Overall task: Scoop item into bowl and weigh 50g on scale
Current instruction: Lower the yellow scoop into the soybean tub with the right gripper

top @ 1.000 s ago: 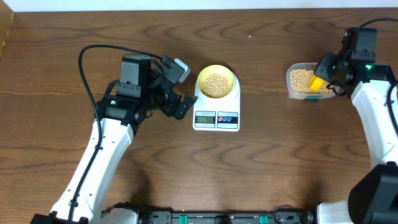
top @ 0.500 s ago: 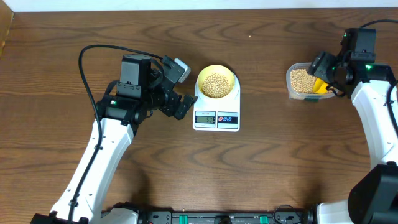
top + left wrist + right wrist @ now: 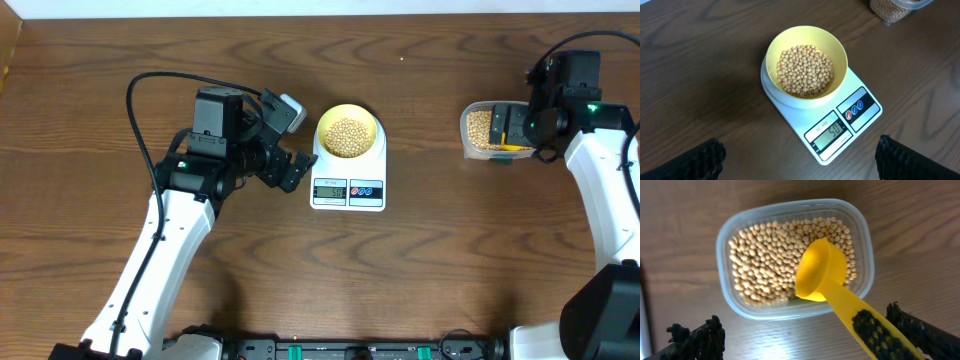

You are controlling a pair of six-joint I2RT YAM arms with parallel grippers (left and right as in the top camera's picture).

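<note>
The pale yellow bowl (image 3: 774, 46) holds the tan beans (image 3: 805, 70) and stands on the white scale (image 3: 862, 120), whose display (image 3: 831, 132) reads 50. My left gripper (image 3: 800, 167) hovers open to the left of the scale (image 3: 348, 190), nothing between its fingers. More beans (image 3: 765, 255) fill a clear tub (image 3: 722, 240). A yellow scoop (image 3: 820, 275) lies in the tub, its handle running over the rim past my right finger. My right gripper (image 3: 807, 340) stands open just above the tub (image 3: 478, 130), no longer pinching the handle.
The left arm's black cable (image 3: 135, 110) loops over the table's left side. The white wall edge (image 3: 320, 8) runs along the back. Bare brown wood (image 3: 420, 260) lies in front of the scale.
My right gripper has opened and let go of the yellow scoop, which now rests in the tub. The left arm, bowl and scale have not moved.
</note>
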